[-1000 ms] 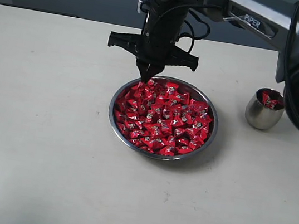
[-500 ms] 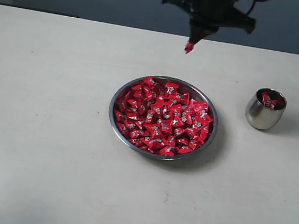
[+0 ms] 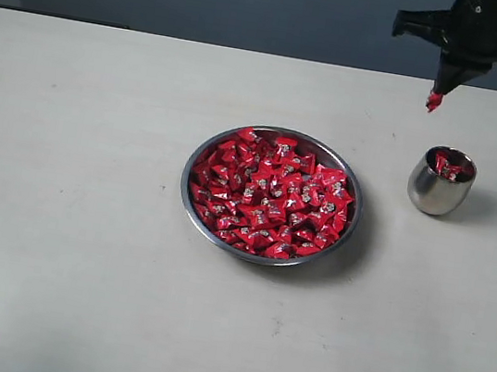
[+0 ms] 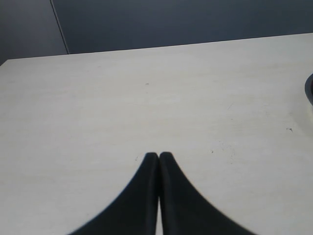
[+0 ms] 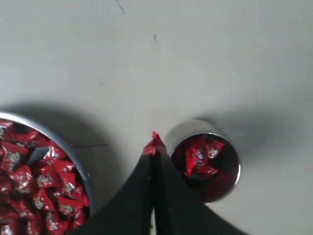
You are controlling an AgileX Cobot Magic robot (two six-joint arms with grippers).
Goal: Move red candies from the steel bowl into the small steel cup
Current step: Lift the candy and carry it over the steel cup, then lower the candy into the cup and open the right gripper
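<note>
The steel bowl (image 3: pixel 199 155) sits mid-table, heaped with red candies (image 3: pixel 269 206). At the right stands the small steel cup (image 3: pixel 433 191), with a few red candies (image 3: pixel 450 167) inside. My right gripper (image 3: pixel 434 101) hangs high, above and just left of the cup, shut on one red candy (image 3: pixel 434 102). The right wrist view shows that candy (image 5: pixel 154 145) pinched at the fingertips of the gripper (image 5: pixel 155 155), beside the cup (image 5: pixel 182 130), with the bowl (image 5: pixel 74 159) at the other side. My left gripper (image 4: pixel 159 156) is shut and empty over bare table.
A dark wall runs behind the table's far edge (image 3: pixel 159 34). The pale tabletop (image 3: pixel 66 215) spreads wide on the left and in front of the bowl. A sliver of the bowl's rim (image 4: pixel 308 90) shows in the left wrist view.
My right gripper rose from the bowl's far rim with one candy and travelled right, from above the bowl to above the cup. The left gripper's view has no earlier frame.
</note>
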